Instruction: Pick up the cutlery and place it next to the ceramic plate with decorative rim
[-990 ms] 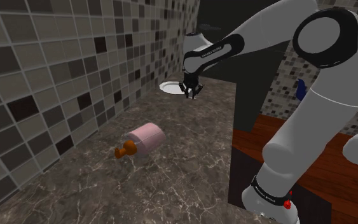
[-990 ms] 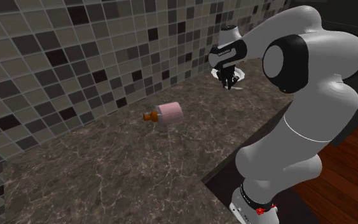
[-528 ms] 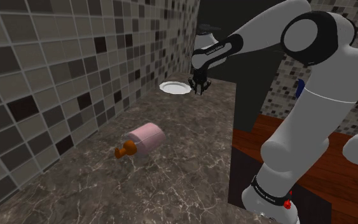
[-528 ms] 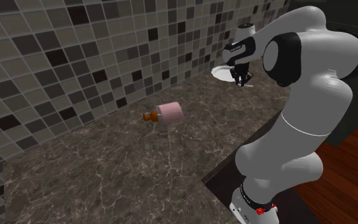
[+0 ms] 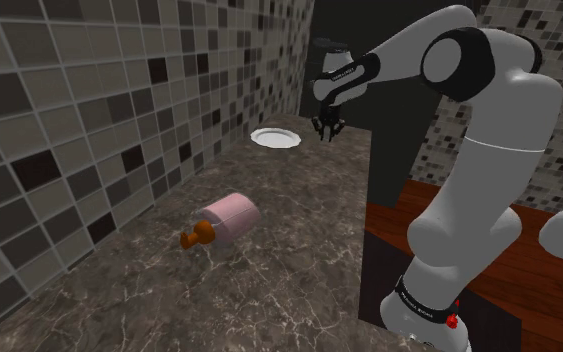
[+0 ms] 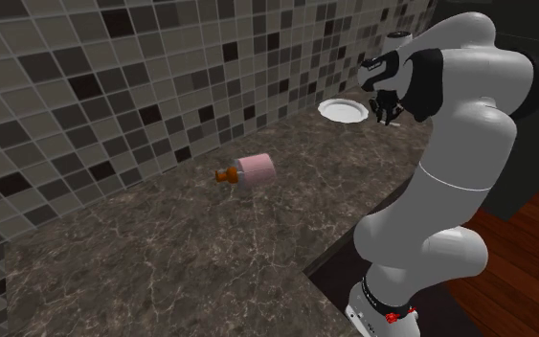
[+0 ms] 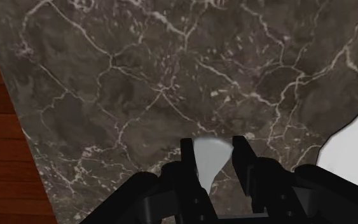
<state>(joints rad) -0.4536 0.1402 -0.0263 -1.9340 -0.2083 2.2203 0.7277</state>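
A white plate [image 5: 275,137] lies at the far end of the dark marble counter [image 5: 299,240], close to the tiled wall. My gripper [image 5: 326,128] hangs just above the counter, to the shoulder view's right of the plate and apart from it. In the wrist view the two black fingers [image 7: 187,153] are shut on a pale grey piece of cutlery [image 7: 210,160], whose rounded end points down at the marble. The plate's edge [image 7: 355,153] shows beside the gripper [image 7: 213,145]. In the second exterior view the gripper [image 6: 386,110] is right of the plate [image 6: 343,110].
A pink bottle [image 5: 224,220] with a brown cap lies on its side in the middle of the counter, also in the second exterior view [image 6: 250,169]. The counter's edge drops to a wooden floor [image 5: 529,240] on the shoulder view's right. A tiled wall borders the counter's left side.
My gripper has carried the cutlery from above the plate to the shoulder view's right, uncovering the plate and stopping beside it near the counter's edge. Its grip has not changed.
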